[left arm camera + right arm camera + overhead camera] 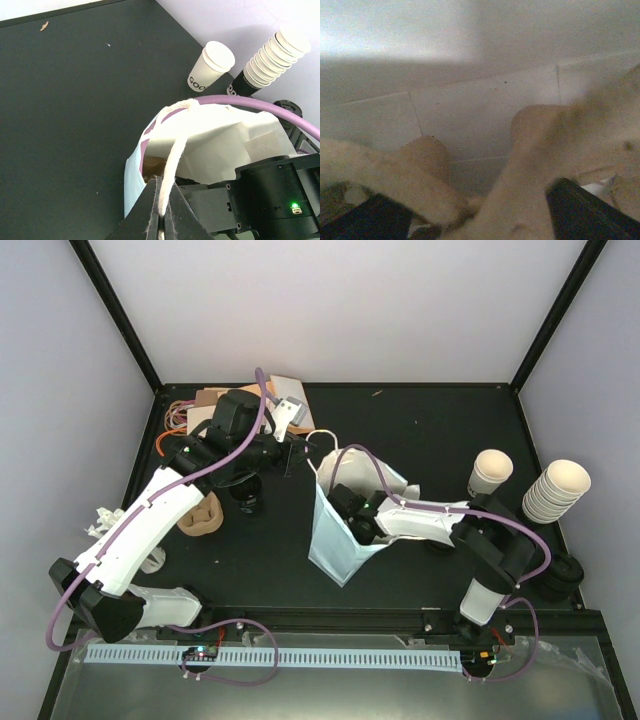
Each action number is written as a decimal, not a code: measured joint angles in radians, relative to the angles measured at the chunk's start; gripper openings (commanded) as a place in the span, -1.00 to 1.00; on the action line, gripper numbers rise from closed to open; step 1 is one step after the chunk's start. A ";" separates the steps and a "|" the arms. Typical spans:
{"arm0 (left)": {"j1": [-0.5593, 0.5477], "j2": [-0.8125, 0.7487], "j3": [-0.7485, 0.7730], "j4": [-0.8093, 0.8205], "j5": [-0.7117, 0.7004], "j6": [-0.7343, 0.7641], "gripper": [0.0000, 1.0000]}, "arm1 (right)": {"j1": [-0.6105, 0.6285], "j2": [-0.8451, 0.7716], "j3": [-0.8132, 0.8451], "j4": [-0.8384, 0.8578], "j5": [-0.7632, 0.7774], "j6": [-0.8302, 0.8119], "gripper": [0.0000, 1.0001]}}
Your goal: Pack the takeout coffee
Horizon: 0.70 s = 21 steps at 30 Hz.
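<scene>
A white and pale blue paper bag (335, 540) stands open mid-table. My left gripper (297, 447) is shut on the bag's white handle strap (175, 155) and holds it up; the strap runs between its pads (161, 220). My right gripper (348, 508) reaches into the bag's mouth. In the right wrist view its two dark fingertips (582, 212) stand wide apart around a brown pulp carrier (530, 165) inside the bag. A small dark-lidded cup, the takeout coffee (246, 498), stands on the table under my left arm, partly hidden.
A second brown pulp carrier (200, 516) lies left of the coffee. A single lidless cream cup (490, 472) and a stack of cream cups (556, 490) stand at the right, with a black round object (563, 576) in front. Brown paper and wires (205, 405) lie at the back left.
</scene>
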 measured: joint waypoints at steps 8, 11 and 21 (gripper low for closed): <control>0.000 0.000 0.001 -0.002 0.018 0.000 -0.97 | 0.004 -0.013 -0.003 -0.030 -0.013 -0.010 0.93; 0.000 0.000 0.006 -0.002 0.026 0.000 -0.97 | 0.004 -0.034 -0.001 -0.058 -0.011 -0.010 1.00; 0.001 0.001 0.038 0.001 0.047 0.004 -0.97 | 0.003 -0.137 0.022 -0.143 0.013 -0.008 1.00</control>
